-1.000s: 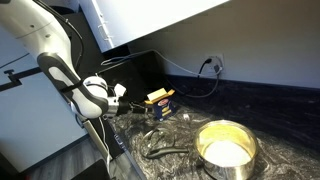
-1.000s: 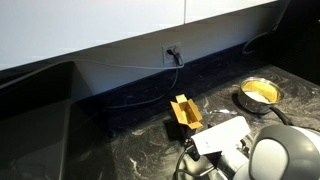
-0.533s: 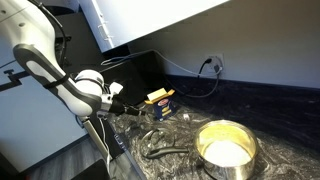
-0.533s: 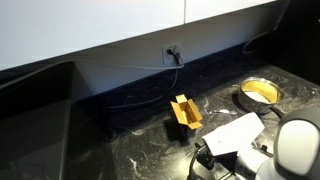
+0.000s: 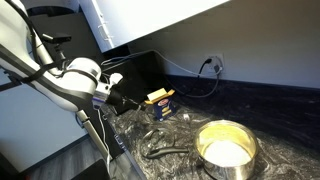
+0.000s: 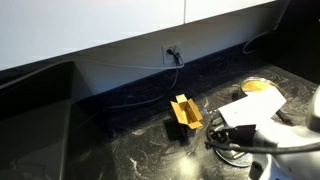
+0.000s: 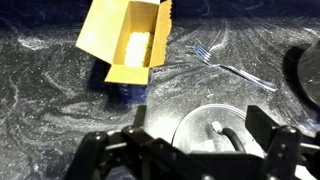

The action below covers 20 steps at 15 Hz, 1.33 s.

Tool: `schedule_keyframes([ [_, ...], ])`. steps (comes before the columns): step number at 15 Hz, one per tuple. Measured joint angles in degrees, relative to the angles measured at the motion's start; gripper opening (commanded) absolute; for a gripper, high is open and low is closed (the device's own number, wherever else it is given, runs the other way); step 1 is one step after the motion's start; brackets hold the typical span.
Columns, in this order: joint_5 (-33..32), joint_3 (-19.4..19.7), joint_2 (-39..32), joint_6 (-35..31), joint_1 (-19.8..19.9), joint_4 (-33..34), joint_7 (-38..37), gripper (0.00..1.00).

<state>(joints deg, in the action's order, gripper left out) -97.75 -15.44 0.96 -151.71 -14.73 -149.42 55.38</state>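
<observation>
My gripper [image 7: 198, 122] is open and empty, its two dark fingers spread wide above a round glass pot lid [image 7: 215, 132] with a black handle that lies on the dark marbled counter. In both exterior views the gripper [image 5: 122, 101] [image 6: 226, 137] hangs in the air above the counter. An open yellow and blue box [image 7: 125, 42] stands upright beyond the lid, with pale contents showing inside. It also shows in both exterior views [image 5: 160, 99] [image 6: 183, 114]. A metal fork [image 7: 228, 66] lies right of the box.
A metal pot [image 5: 226, 147] [image 6: 258, 92] with a yellow inside stands on the counter, and its dark rim shows in the wrist view [image 7: 304, 75]. A wall outlet [image 5: 212, 64] [image 6: 171, 52] has cables trailing along the back wall. Cabinets hang overhead.
The arm has lifted and swung back from the counter, and the gripper now sits higher above the lid. The box, fork, lid and pot have not moved.
</observation>
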Motion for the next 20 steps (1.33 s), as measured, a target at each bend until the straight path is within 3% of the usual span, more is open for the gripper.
schedule_keyframes([
  [5,5.10,4.57,5.05,-4.87,2.95,-0.96,9.01,1.00],
  [12,6.71,4.75,5.27,-5.38,2.99,-1.09,6.94,1.00],
  [20,29.28,6.00,5.50,-5.48,3.12,-2.30,4.56,1.00],
])
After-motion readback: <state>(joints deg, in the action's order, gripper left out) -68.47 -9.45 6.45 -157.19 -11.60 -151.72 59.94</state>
